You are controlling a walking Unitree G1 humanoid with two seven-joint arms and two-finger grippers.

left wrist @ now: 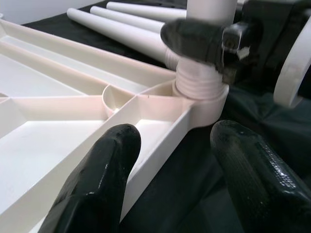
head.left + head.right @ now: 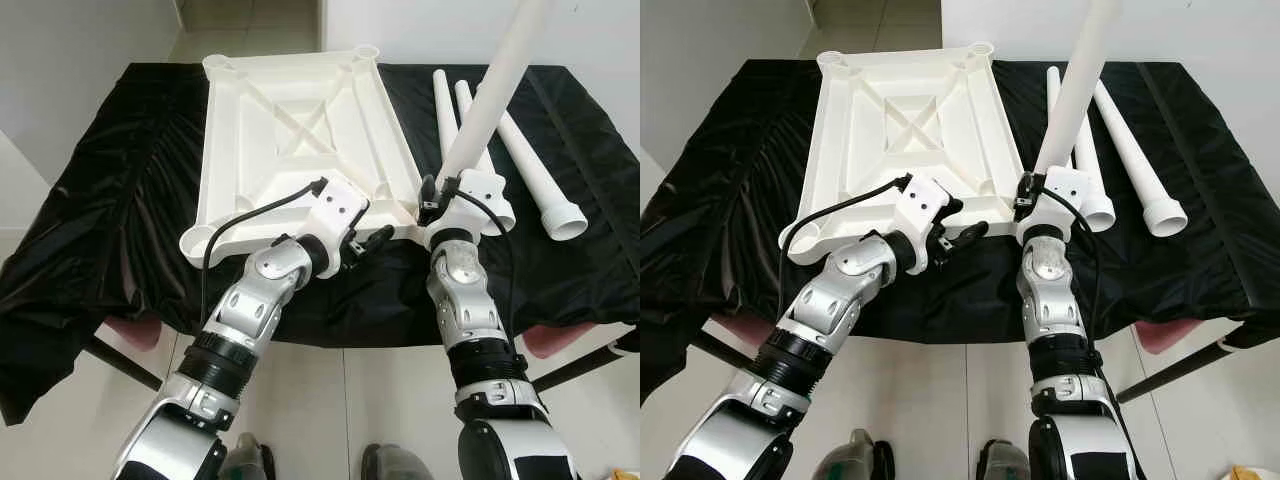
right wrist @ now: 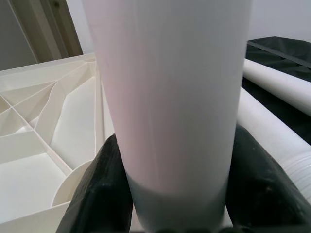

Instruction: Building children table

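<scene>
Left wrist view: white plastic tube leg stands threaded in the corner socket of the upside-down white ribbed tabletop, right gripper clenched around it. Left gripper straddles the near edge, released. Spare white legs lie at 2 o'clock on black cloth.

Bright, even indoor light
Head views sharp, bowed at the edges; the near black fingers and white tube blur close-up.

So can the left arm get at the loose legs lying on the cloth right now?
Probably not directly. The loose legs lie to the robot's right, beyond the right tool and the upright leg it holds; the left tool sits open at the tabletop's near edge.
</scene>
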